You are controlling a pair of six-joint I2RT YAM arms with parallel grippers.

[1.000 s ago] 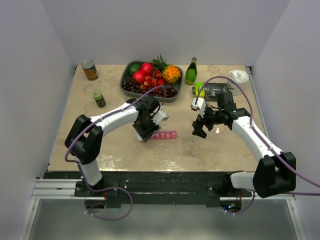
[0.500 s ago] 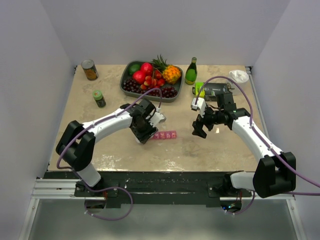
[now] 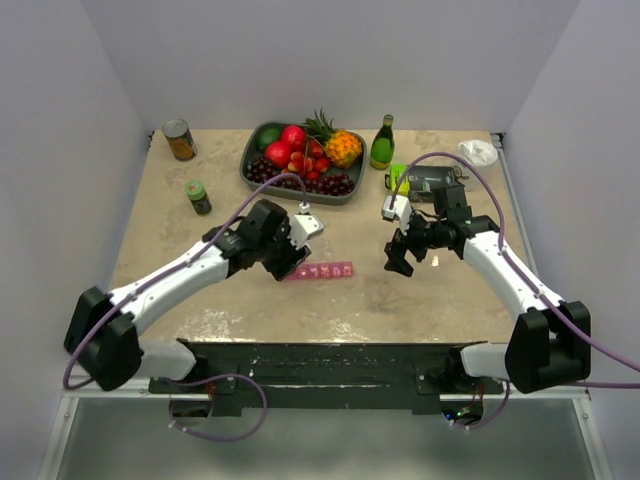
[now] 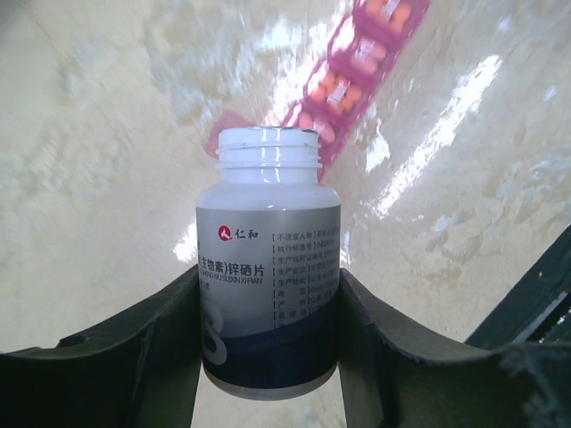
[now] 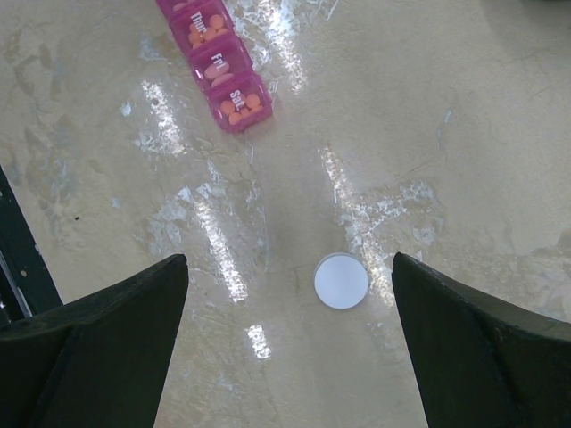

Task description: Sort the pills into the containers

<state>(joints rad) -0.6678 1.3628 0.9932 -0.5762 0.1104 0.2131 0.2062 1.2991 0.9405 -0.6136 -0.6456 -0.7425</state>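
The pink pill-organiser strip (image 3: pixel 325 270) lies mid-table, its lids closed. The left wrist view shows its compartments (image 4: pixel 357 62) holding orange pills, and the right wrist view shows its Sat end (image 5: pixel 219 67). My left gripper (image 3: pixel 283 260) is just left of the strip. It is shut on an uncapped white pill bottle (image 4: pixel 268 267), whose mouth points at the strip's near end. My right gripper (image 3: pixel 398 262) hangs open and empty to the right of the strip. A round white cap (image 5: pixel 341 281) lies on the table between its fingers.
A fruit tray (image 3: pixel 262 178) stands at the back centre, with a green bottle (image 3: pixel 382 142) to its right. A tin can (image 3: pixel 179 140) and a green-capped jar (image 3: pixel 198 196) stand at the back left. A dark device (image 3: pixel 430 180) and a white wad (image 3: pixel 478 152) lie at the back right.
My left arm has risen and swung out to the left, and its gripper with the bottle has drawn back a little from the strip. The right arm has not moved.
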